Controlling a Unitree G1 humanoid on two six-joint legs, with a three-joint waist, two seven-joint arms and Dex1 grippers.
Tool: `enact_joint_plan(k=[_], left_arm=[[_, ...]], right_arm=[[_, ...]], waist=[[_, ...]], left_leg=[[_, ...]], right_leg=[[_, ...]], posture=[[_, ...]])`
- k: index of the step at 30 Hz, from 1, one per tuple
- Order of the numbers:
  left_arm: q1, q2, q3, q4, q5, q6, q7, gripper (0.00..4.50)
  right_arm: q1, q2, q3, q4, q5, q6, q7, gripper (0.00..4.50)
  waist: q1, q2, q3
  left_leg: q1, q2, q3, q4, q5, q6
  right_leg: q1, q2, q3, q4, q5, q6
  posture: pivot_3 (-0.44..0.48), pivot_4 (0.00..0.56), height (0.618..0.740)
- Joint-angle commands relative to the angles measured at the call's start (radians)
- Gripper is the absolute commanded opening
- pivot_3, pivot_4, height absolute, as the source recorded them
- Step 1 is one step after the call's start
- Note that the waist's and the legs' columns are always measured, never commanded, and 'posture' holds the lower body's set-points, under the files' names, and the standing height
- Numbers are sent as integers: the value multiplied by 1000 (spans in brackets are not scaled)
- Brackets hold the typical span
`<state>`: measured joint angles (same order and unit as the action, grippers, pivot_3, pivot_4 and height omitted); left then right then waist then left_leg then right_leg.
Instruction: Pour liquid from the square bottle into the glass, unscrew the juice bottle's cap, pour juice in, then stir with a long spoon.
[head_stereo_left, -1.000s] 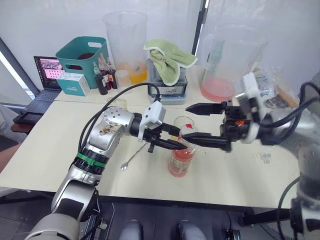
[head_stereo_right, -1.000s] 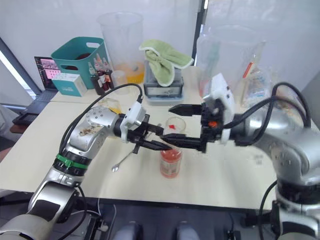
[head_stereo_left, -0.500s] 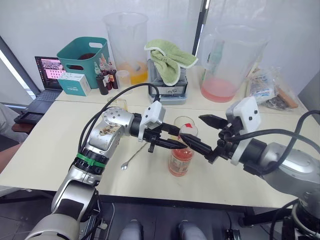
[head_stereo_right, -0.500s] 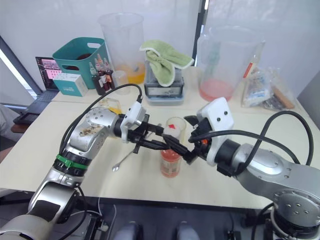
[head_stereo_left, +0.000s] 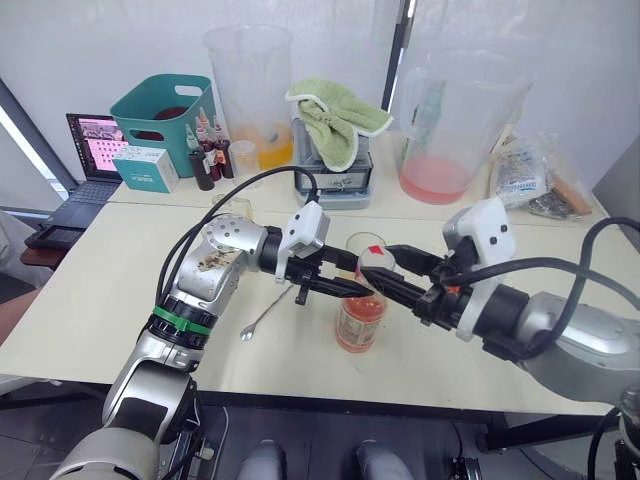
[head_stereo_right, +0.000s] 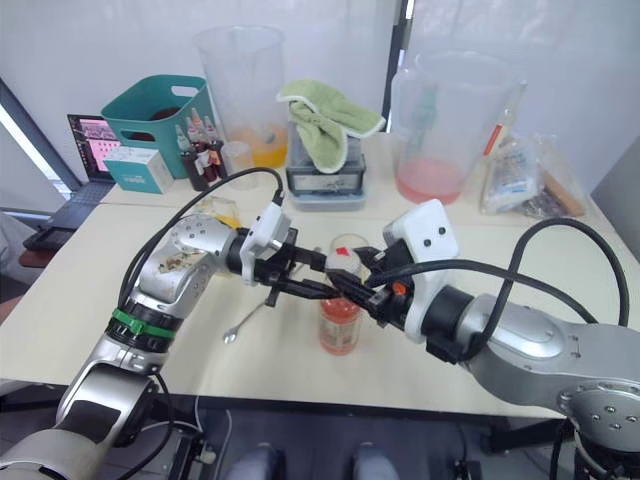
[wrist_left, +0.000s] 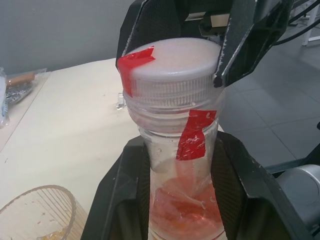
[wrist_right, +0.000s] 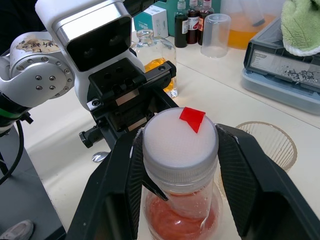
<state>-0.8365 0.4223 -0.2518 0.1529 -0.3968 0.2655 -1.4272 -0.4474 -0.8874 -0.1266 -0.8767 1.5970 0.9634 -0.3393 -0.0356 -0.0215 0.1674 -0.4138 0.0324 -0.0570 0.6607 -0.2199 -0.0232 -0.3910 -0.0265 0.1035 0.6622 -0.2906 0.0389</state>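
The juice bottle (head_stereo_left: 360, 322) stands near the table's front edge, red liquid up to about its shoulder, with a white cap (wrist_right: 180, 137) marked with red tape. My left gripper (head_stereo_left: 352, 284) is shut on the bottle just under the cap. My right gripper (head_stereo_left: 380, 268) comes in from the right, its fingers (wrist_right: 132, 165) pressed on both sides of the cap. The ribbed glass (wrist_right: 267, 142) stands just behind the bottle. The square bottle (wrist_right: 152, 50) with orange liquid sits further back on the left. The long spoon (head_stereo_left: 265, 312) lies on the table left of the juice bottle.
At the back stand a teal basket (head_stereo_left: 165, 110), small dark bottles (head_stereo_left: 210, 155), two large clear pitchers (head_stereo_left: 250, 80) (head_stereo_left: 455, 120), and a green towel (head_stereo_left: 335, 120) on a grey box. A laptop (head_stereo_left: 85, 165) is far left, plastic bags (head_stereo_left: 530, 170) far right.
My right gripper was already at the cap with open fingers, turned about it, and now has its fingers closed on the cap. The left gripper and bottle have stayed put.
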Motion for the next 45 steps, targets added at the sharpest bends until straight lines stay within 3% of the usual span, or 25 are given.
enact_joint_plan(k=[1, 4, 6, 10, 14, 17, 19, 26, 28, 33, 41, 45], left_arm=[[21, 15, -18, 5, 26, 10, -7, 1346], [23, 15, -18, 2, 26, 12, -7, 1346], [23, 15, -20, 4, 28, 11, -9, 1346], [25, 17, -21, 3, 30, 12, -17, 1346], [27, 25, -24, -3, 30, 14, -25, 1346], [29, 30, -25, -12, 28, 20, -24, 1346], [29, 32, -25, -15, 27, 24, -23, 1346], [20, 32, -18, -3, 30, 23, -14, 1346], [14, 28, -17, 7, 32, 19, -13, 1346], [11, 21, -20, 14, 32, 15, -12, 1346], [12, 16, -24, 11, 29, 19, -10, 1346], [9, 15, -22, 17, 29, 17, -11, 1346]], right_arm=[[-7, -25, -9, 1, -8, -58, -7, 1665], [-26, -41, 5, 12, -42, -64, 73, 1665], [-35, -64, 8, 45, -103, -64, 264, 1665], [-21, -132, 40, 195, -297, -121, 794, 1665], [-207, -137, 213, 481, -515, -189, 1286, 1665], [-350, -108, 329, 634, -642, -211, 1537, 1665], [-406, -85, 361, 699, -695, -217, 1627, 1665], [-418, -32, 314, 735, -790, -203, 1650, 1665], [-395, -30, 281, 715, -781, -185, 1626, 2687], [-341, -26, 167, 630, -710, -94, 1542, 4390], [-233, 18, -69, 430, -539, 47, 1217, 4454], [-141, 61, -136, 230, -499, 115, 883, 4454]], waist=[[0, 0, 0], [-1, 0, 0], [-1, 0, 0], [0, 0, 0], [-6, 0, 0], [-8, 1, 0], [-5, 1, 0], [1, 1, 0], [1, 1, 0], [-1, 1, 0], [3, 1, 0], [5, 1, 0]], left_leg=[[0, 0, 0, 0, 0, 0], [0, 0, 0, 0, 0, 0], [0, 0, 0, 0, 0, 0], [1, 1, 0, 0, 0, 0], [2, 2, 2, 0, 0, 0], [4, 2, 3, -1, 0, 0], [4, 2, 3, -1, 0, 0], [4, 0, 1, -1, -1, 1], [4, 0, 1, -1, -1, 1], [4, 0, 1, -1, -1, 1], [4, 0, 0, -1, -1, 1], [4, 0, 0, -1, -1, 1]], right_leg=[[0, 0, 0, 0, 0, 0], [0, 0, 0, 0, 0, 0], [0, 0, 0, 0, 0, -1], [2, 1, 0, -3, -1, -1], [2, 1, 0, -5, -1, -1], [2, 1, 0, -5, -1, -1], [2, 1, 0, -4, -1, -1], [2, 0, -1, 1, -1, -1], [2, 0, -1, 1, -1, -1], [2, 0, -1, 1, -1, -1], [2, 0, -1, 2, -1, -1], [2, -1, -1, 2, -1, -1]], posture=[[0, 150, 740], [0, 150, 740], [0, 150, 740], [0, 150, 740], [0, 150, 740], [0, 150, 740], [0, 150, 740], [0, 150, 740], [0, 150, 740], [0, 150, 740], [0, 150, 740], [0, 150, 740]])
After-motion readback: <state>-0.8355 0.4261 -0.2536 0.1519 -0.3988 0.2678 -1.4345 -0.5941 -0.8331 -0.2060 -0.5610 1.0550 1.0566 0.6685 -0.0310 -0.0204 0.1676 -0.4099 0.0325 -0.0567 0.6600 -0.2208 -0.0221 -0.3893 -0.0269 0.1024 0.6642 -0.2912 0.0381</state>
